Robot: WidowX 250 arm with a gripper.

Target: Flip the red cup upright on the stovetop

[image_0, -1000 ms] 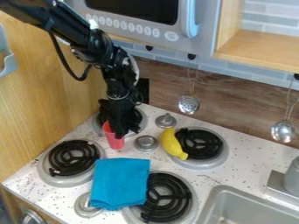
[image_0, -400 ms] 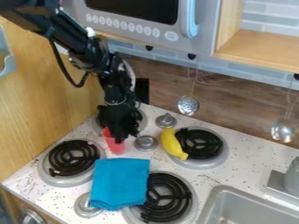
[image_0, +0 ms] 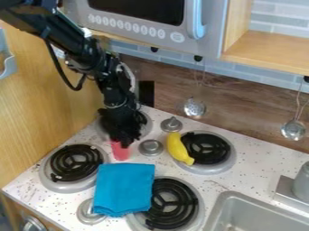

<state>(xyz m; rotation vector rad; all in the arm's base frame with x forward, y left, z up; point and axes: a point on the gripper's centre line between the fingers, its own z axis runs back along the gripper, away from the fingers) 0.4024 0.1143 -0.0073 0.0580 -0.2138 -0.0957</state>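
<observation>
The black two-finger gripper (image_0: 124,136) is located above the left rear area of the white, dark-speckled countertop (image_0: 202,182), pointing downward in front of the rear left burner (image_0: 145,128). Claw state: the opening cannot be determined, nor whether it has hold of the smooth red cup (image_0: 120,153). The cup is positioned directly below the claw, which covers its upper part.

Adjacent items: the folded blue cloth (image_0: 124,187) lies just beside the cup on the side toward the counter's front edge, overlapping the rim of the front right burner (image_0: 192,194). A round grey metallic knob (image_0: 151,147) is to the right of the cup; a second, pointed grey knob (image_0: 172,124) is nearer the back edge. The curved yellow banana (image_0: 177,147) rests against the rear right burner (image_0: 224,163), beyond the round knob. The front left burner (image_0: 58,184), a black coil in a grey circular pan, occupies the left edge near the front left corner. Along the back edge stands a wood-grain panel (image_0: 247,117), with a perforated metal ladle (image_0: 194,108) hanging before it
</observation>
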